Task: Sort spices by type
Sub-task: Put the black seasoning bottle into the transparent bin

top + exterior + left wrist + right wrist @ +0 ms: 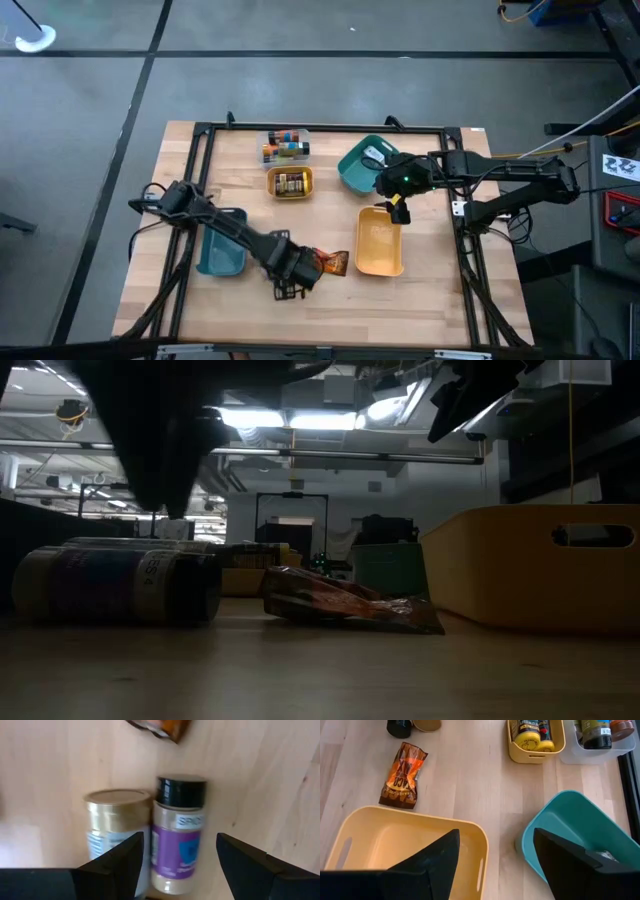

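Two spice jars lie side by side on their sides near the middle of the table: a purple-labelled jar with a black cap [180, 835] and a gold-capped jar with a pale label [117, 832], both also in the low view as jars [120, 585]. My left gripper [180, 857] [290, 272] hovers above them, open, one finger on each side of the purple jar. The orange-brown packet [331, 263] [402, 775] lies flat just right of them. More jars sit in the small yellow tray [289, 182] and the clear tray [285, 146]. My right gripper [495, 862] [397, 203] is open and holds nothing.
A large yellow tray [380, 242] [540, 565] stands right of the packet, under my right gripper. A teal tray [355, 168] at the far right sits turned at an angle and holds a pale object. A blue tray [222, 246] sits beside my left arm. Bare wood lies along the near edge.
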Controlling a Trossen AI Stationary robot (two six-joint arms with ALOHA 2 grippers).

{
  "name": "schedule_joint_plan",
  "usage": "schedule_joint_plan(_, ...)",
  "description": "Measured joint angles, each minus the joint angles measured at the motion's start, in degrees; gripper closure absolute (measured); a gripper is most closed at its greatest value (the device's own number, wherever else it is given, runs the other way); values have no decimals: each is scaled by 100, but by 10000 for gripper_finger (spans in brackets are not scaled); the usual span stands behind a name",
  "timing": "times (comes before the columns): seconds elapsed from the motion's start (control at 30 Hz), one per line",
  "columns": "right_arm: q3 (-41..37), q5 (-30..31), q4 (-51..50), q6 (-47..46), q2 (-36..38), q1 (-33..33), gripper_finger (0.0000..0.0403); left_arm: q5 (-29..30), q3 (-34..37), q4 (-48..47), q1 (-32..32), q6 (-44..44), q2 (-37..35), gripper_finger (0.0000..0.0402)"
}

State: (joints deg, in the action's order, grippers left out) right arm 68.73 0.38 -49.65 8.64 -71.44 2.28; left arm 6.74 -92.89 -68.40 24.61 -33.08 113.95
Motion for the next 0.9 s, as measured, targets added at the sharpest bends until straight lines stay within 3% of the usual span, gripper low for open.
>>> schedule_joint_plan(0.43, -2, -1, 7, -144, -7, -2, 149, 40, 743, 505, 396, -832, -2, 169)
schedule_joint_plan(0.9, -2, 0, 6, -153, -7, -4, 149, 92, 1353, 1445, 394, -886, 4, 169)
